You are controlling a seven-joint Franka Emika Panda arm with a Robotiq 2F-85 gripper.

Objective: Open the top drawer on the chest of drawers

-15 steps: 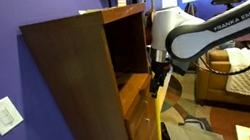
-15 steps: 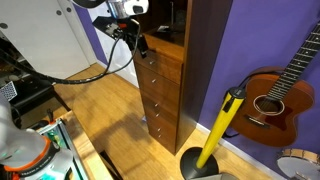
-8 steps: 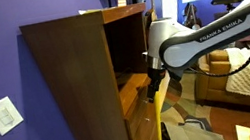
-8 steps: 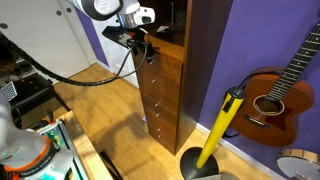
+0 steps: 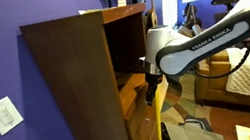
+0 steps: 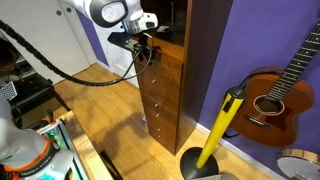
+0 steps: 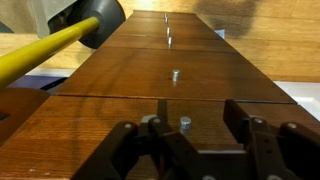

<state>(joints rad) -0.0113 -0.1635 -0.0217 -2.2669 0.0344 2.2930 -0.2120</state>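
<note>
The chest of drawers (image 5: 76, 78) is a tall dark-brown cabinet with an open shelf on top; it also shows in an exterior view (image 6: 205, 50). The top drawer (image 6: 161, 57) has a lighter wood front, seen edge-on in an exterior view (image 5: 134, 99) and close up in the wrist view (image 7: 110, 125). Its small metal knob (image 7: 185, 123) sits between my fingers. My gripper (image 7: 195, 120) is open, with one finger on each side of the knob, not touching it. It is right at the drawer front in both exterior views (image 5: 152, 84) (image 6: 147, 48).
Similar drawers with knobs (image 7: 175, 73) lie below the top one. A yellow pole with a black base (image 6: 220, 125) and a guitar (image 6: 270, 100) stand beside the chest. A brown sofa (image 5: 233, 78) is behind my arm. The wall (image 5: 2, 59) is purple.
My gripper has moved in toward the chest and now sits against the top drawer front. The drawer has not moved.
</note>
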